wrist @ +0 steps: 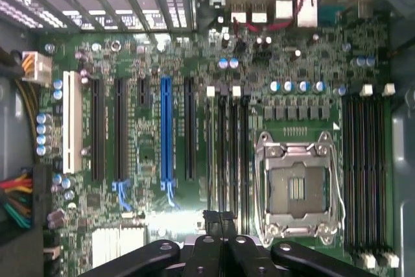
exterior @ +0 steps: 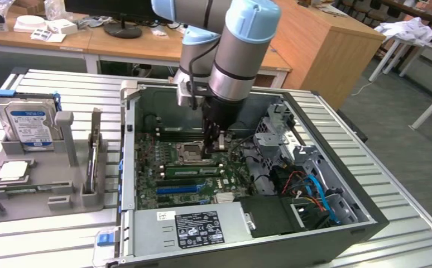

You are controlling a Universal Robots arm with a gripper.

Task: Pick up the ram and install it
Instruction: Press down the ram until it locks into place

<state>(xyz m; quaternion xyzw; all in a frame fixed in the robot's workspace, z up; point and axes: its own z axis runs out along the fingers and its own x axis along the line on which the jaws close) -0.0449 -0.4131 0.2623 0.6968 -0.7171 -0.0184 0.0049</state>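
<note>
The ram can be picked out in the exterior view. The claw (exterior: 221,146) sits low inside the open computer case (exterior: 127,145), beside the CPU socket (exterior: 191,149). A hard drive (exterior: 28,120) stands on the worktop (exterior: 44,237) at the exterior view's left. In the wrist view the claw is clenched above black memory slots (wrist: 233,160), and it does not grip the ram.
</note>
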